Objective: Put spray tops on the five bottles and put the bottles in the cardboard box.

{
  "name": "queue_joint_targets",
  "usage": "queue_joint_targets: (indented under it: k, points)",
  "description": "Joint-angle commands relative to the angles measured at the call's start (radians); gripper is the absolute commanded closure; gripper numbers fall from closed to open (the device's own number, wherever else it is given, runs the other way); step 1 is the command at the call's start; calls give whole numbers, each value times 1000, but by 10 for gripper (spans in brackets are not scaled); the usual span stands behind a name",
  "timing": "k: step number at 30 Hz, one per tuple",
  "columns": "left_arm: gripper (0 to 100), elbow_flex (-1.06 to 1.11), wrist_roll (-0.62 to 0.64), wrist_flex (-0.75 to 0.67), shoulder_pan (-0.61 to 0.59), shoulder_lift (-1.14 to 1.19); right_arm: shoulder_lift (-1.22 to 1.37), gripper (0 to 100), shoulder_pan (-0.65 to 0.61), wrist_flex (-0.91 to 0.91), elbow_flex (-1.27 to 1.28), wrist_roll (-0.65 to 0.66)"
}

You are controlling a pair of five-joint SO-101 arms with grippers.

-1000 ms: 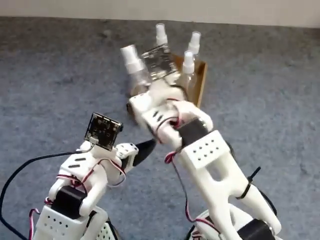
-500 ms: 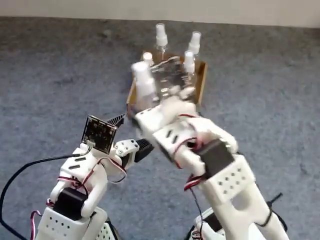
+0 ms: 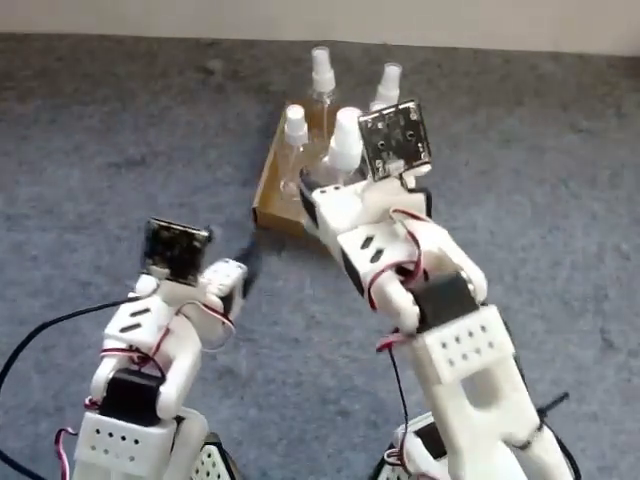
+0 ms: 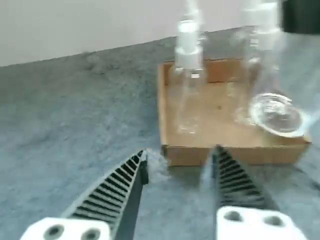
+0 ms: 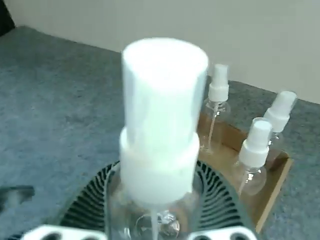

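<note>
1. Held bottle point(image 5: 162, 150), clear with a white spray top, sits clamped between the ribbed fingers of the right gripper point(image 5: 157, 200). In the high view it is at upper centre of the frame, over the right part of the cardboard box point(image 3: 268, 190), with its top up. The left wrist view shows its round base low over the box floor. I cannot tell whether the two touch.
2. Cardboard box: low, brown and open-topped, lying on the grey carpet point(image 3: 120, 150) at upper centre of the high view, just beyond the right arm's wrist.
3. Near bottle point(image 3: 296, 135) stands upright inside the left part of the box, spray top on, just beside the held bottle and apart from it.
4. Far-left bottle point(image 3: 322, 75) and far-right bottle point(image 3: 387, 88) stand upright at the box's far edge, toward the top of the high view, both capped with spray tops. I cannot tell whether they stand inside the far wall or just behind it.
5. Left gripper point(image 4: 180, 152) hangs at lower left of centre in the high view, low over the carpet and short of the box's near wall. Its two black toothed fingers are spread apart and point toward that wall.
6. Pale wall point(image 3: 500, 18) runs along the top edge of the high view, behind the carpet.
</note>
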Motion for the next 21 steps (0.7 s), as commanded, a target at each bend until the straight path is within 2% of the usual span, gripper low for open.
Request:
queue_joint_targets:
  k: [1,5,11,21]
  points:
    - [939,-7,2,-21,-68,-7,133,995,53,-203,27,54]
    - [983,-5,-2,-21,-70,-7,289,995,67,-346,4,54]
    - [987,-4,-2,-21,-70,-7,447,995,59,-461,-18,54]
    - [986,-4,-2,-21,-70,-7,576,995,50,-544,-18,58]
